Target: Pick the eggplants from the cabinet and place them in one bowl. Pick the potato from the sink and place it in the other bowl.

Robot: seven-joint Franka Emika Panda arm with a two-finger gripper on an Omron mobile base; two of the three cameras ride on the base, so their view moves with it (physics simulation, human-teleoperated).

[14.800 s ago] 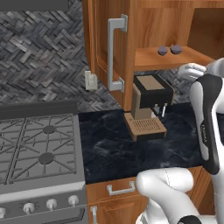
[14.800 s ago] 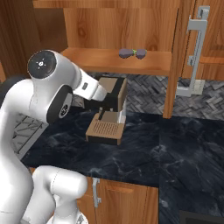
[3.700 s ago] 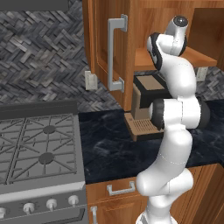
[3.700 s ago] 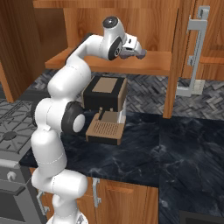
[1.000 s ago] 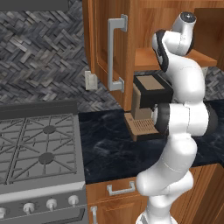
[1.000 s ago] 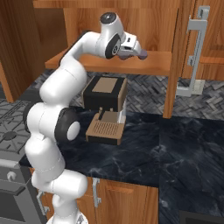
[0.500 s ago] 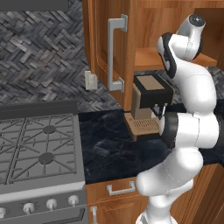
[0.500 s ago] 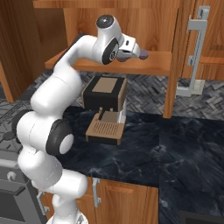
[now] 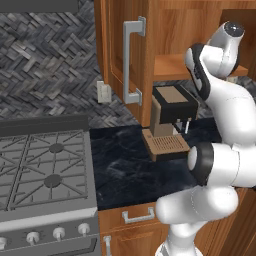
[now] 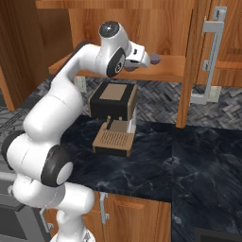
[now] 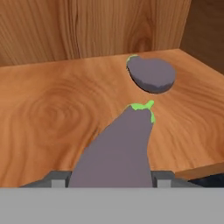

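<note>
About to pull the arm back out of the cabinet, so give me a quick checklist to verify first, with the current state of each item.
1. End effector shut on an eggplant: ok; it sits between the fingers in the hand view.
2. Second eggplant apart from the held one: ok; it lies farther back on the cabinet shelf.
3. Held eggplant lifted off the shelf: cannot tell.
4. Cabinet door swung open, off the exit path: ok.
5. Coffee machine directly below the shelf edge: not ok for a straight drop down.
6. Target bowl located: cannot tell.
</note>
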